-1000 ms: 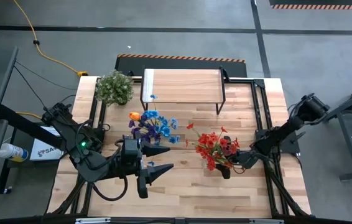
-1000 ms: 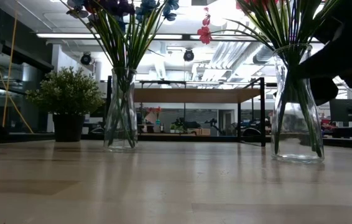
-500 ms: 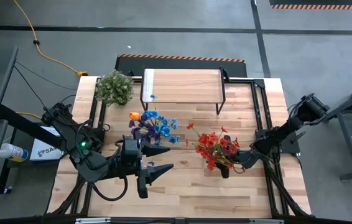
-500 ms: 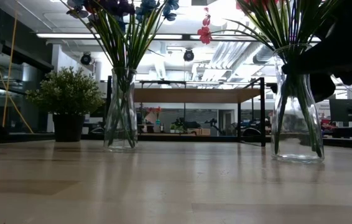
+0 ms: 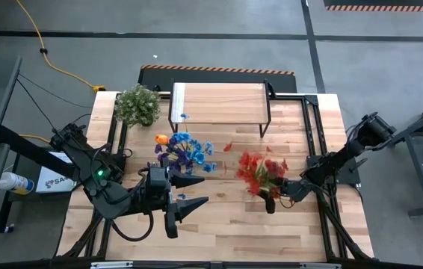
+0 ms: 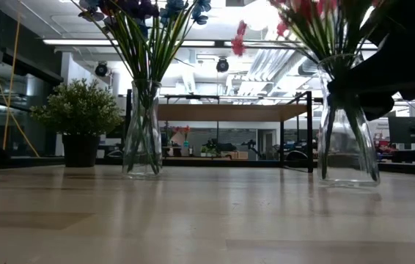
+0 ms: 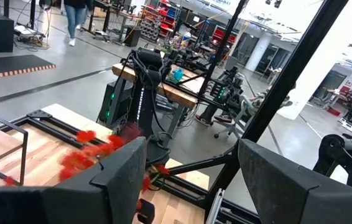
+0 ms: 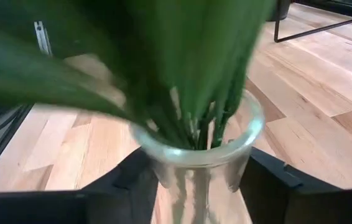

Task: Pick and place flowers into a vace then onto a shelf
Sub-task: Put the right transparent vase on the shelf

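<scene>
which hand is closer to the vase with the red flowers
Right. The right hand is at the vase with the red flowers, its fingers on either side of the glass. The left hand waits farther off, below the blue and purple flowers.

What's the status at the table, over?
Right gripper jaws around the red flowers' vase, vase tilting. Left gripper open, idle near table front. Shelf top bare; blue flowers stand clear of the path.

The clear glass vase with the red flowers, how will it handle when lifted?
The clear glass vase is probably slippery and breakable, being smooth glass. Its tall red flowers likely make it top-heavy and tippy. The right claw grips its neck.
</scene>
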Action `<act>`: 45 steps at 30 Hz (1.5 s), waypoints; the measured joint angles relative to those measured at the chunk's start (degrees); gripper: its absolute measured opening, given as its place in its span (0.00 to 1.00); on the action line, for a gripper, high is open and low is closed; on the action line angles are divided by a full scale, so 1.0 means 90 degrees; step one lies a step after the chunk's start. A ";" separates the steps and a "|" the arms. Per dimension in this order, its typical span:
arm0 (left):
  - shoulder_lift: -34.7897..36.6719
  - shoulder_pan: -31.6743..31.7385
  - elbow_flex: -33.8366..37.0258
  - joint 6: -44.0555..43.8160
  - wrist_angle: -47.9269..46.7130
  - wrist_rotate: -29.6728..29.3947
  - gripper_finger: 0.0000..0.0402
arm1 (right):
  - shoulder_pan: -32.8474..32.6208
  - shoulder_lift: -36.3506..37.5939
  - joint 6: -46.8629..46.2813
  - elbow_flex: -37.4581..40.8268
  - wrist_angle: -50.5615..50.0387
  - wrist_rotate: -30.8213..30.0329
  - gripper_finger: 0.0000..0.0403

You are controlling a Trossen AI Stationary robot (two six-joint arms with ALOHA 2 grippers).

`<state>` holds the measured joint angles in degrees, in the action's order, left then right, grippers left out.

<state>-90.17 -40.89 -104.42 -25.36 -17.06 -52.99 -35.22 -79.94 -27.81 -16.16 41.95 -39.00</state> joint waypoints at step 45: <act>0.0000 -0.0002 0.0000 -0.0001 -0.0005 0.0005 0.71 | 0.0617 0.3451 0.1872 -0.3283 -0.6588 -0.0617 0.41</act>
<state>-90.17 -40.91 -104.42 -25.36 -17.10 -52.95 -29.67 -48.88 -10.96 -45.71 -17.35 -44.56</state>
